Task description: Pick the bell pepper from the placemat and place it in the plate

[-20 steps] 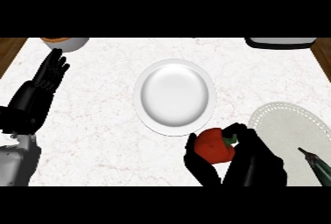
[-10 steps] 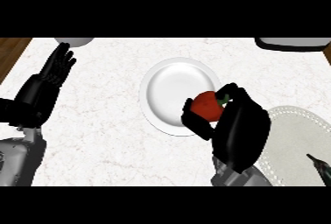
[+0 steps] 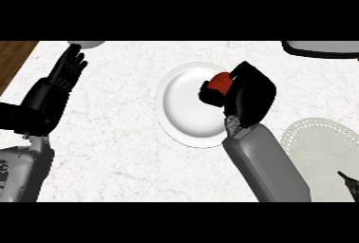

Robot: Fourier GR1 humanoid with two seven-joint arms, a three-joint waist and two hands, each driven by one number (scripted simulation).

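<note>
Text: none could be read in the head view.
Numbers, brands, signs: none could be read either.
Left forearm (image 3: pixel 15 171): carried a small dark mark at the picture's edge, too small to tell as lettering.

White marble counter (image 3: pixel 119 142): white plate (image 3: pixel 184 107) in the middle, pale placemat (image 3: pixel 319 144) near the right edge.

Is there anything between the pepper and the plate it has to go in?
Nothing visible. The right hand holds the pepper right over the plate, toward its right side, and nothing else shows on the plate.
</note>
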